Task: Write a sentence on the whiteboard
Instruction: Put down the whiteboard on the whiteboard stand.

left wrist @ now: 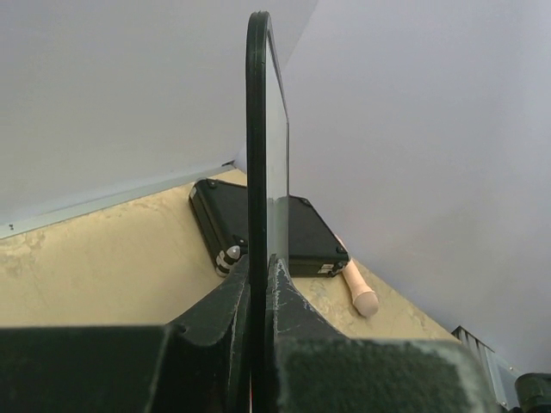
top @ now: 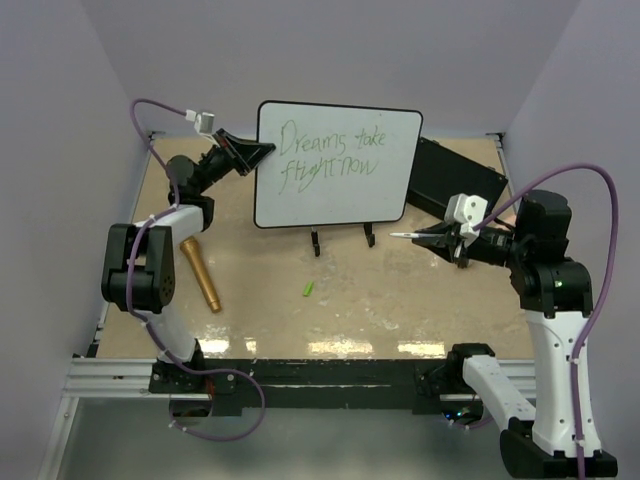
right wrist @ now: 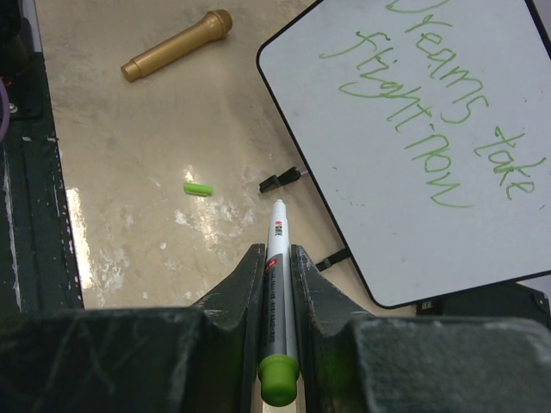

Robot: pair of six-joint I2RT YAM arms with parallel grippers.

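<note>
Tan tabletop (top: 400, 300), whiteboard (top: 335, 165) pinched by left claw (top: 266, 150), right claw (top: 432, 238) gripping marker (top: 404, 236) nearby

lab: walled table (top: 420, 300), aluminium rails (top: 105, 378)

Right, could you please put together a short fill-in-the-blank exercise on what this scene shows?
1. The writing on the whiteboard is ____ in colour.
2. The last word written there is ____.
3. The left gripper clamps the whiteboard's edge, while the right gripper is shut on a ____.
4. The gold microphone lies on the ____ arm's side of the table.
Missing words: green; now; marker; left.
</note>
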